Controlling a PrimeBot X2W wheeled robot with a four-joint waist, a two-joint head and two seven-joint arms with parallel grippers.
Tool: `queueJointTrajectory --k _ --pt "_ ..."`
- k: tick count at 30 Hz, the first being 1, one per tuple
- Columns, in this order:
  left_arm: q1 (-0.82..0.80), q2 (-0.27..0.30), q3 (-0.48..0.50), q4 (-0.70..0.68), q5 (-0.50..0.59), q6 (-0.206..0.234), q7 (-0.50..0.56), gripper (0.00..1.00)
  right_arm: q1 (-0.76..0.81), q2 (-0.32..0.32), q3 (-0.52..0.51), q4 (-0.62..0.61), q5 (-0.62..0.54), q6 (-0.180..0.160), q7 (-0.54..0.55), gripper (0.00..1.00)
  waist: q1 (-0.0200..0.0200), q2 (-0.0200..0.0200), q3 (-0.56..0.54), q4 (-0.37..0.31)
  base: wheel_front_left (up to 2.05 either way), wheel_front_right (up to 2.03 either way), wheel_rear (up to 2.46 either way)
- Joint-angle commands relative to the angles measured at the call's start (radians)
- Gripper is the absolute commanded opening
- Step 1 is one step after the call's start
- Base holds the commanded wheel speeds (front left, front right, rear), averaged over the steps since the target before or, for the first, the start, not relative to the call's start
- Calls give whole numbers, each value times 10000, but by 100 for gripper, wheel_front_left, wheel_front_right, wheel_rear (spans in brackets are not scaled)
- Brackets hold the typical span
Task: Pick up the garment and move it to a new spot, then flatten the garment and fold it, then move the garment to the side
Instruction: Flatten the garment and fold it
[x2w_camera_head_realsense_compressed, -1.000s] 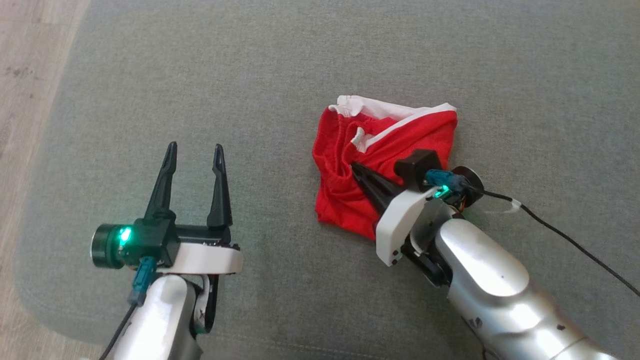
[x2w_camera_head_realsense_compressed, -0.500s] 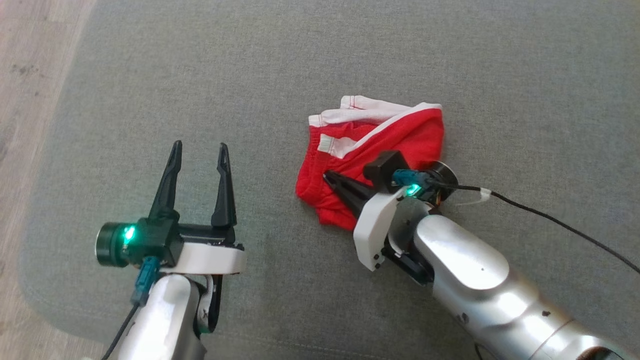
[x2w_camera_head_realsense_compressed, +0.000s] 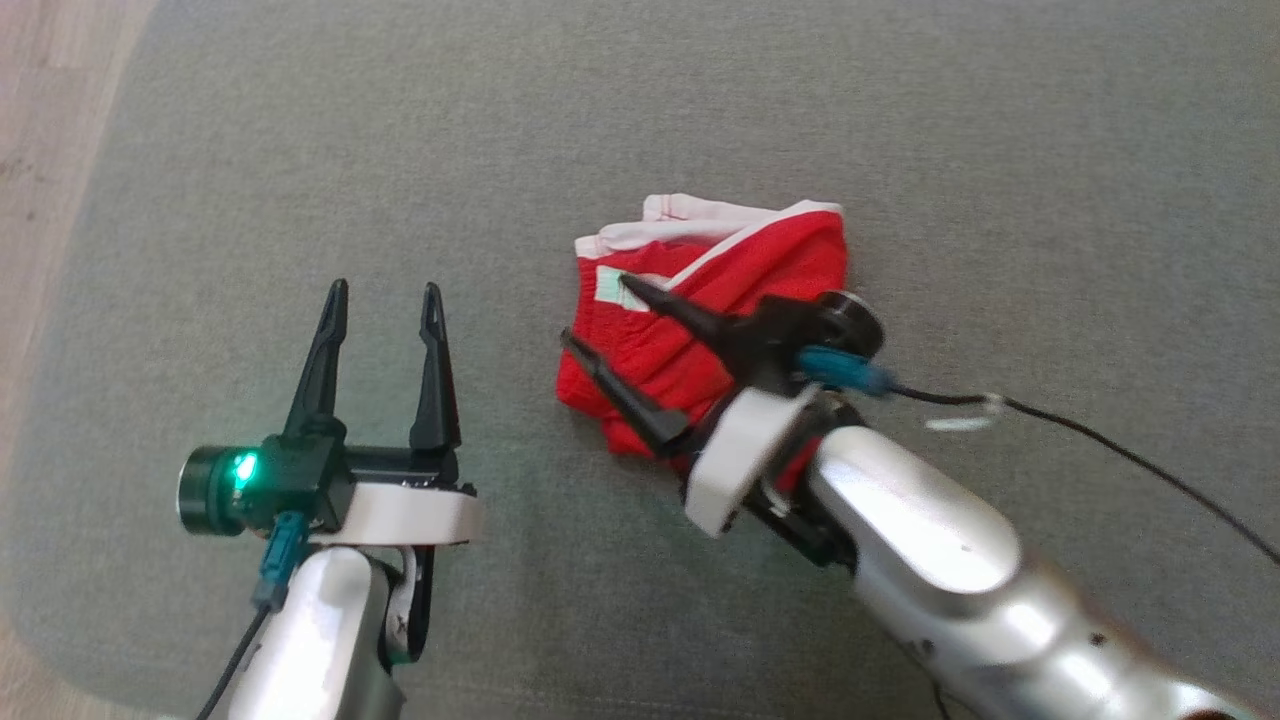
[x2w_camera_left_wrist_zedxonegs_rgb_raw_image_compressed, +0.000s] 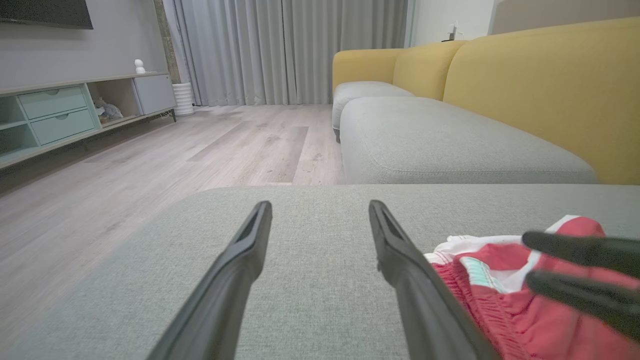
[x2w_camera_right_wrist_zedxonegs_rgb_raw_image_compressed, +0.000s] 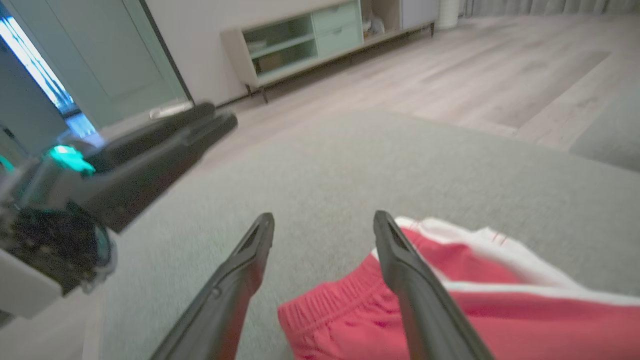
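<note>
Your left gripper (x2w_camera_head_realsense_compressed: 385, 288) and right gripper (x2w_camera_head_realsense_compressed: 595, 308) each have two long, tapered black fingers (x2w_camera_head_realsense_compressed: 322, 370) on a white collar (x2w_camera_head_realsense_compressed: 400, 515), backed by rounded silver forearms (x2w_camera_head_realsense_compressed: 930, 540) dotted with small dark screws (x2w_camera_head_realsense_compressed: 962, 548). A green light (x2w_camera_head_realsense_compressed: 245, 467) glows on the left's black camera barrel (x2w_camera_head_realsense_compressed: 205, 490). Teal plugs (x2w_camera_head_realsense_compressed: 283, 555) feed black cables (x2w_camera_head_realsense_compressed: 1130, 455), and the right one bears white tape (x2w_camera_head_realsense_compressed: 960, 415).

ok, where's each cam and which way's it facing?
Head view: on head, facing down at red shorts on grey cushion; left jaws, right jaws, both open.
Left wrist view: on wrist, low along cushion toward curtains; left jaws.
Right wrist view: on wrist, over shorts toward cabinet; right jaws.
Shared: all see the shorts.
</note>
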Motion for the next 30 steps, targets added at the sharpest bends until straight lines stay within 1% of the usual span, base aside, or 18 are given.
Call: queueJointTrajectory --k 1,4,8,11,13,17,21,25,30 --pt "-95 198 375 -255 75 -26 -95 100 391 3 -222 -509 56 -7 -208 100 0 0 -70 -123 0 0 0" --pt "-33 267 445 -241 101 -4 -95 100 1051 -400 -1375 -1399 -58 -7 -422 100 0 0 -168 -354 0 0 0" --pt "64 398 533 -193 103 15 -95 100 2104 -649 -3512 -2534 -512 -7 -350 100 0 0 -329 -699 0 0 0" --pt "131 514 610 -144 77 47 -92 100 2930 -564 -5163 -3259 -958 -7 -63 100 0 0 -476 -941 0 0 0" --pt "193 598 652 -129 56 66 -53 100 3438 -463 -6092 -3758 -1292 -7 120 100 0 0 -597 -1095 0 0 0" --pt "355 778 727 -155 -4 87 119 100 4351 -262 -7493 -4726 -1826 -7 524 100 0 0 -896 -1353 0 0 0" --pt "587 954 796 -231 -68 118 348 100 5111 -76 -8070 -5555 -2089 -7 921 100 0 0 -1250 -1554 0 0 0" --pt "909 1074 801 -341 -118 156 583 100 5842 77 -8149 -6138 -2198 -7 1234 100 0 0 -1677 -1688 0 0 0" --pt "1462 1206 797 -446 -218 193 894 100 6611 251 -8134 -6553 -2226 -7 1525 100 0 0 -2233 -1845 0 0 0"
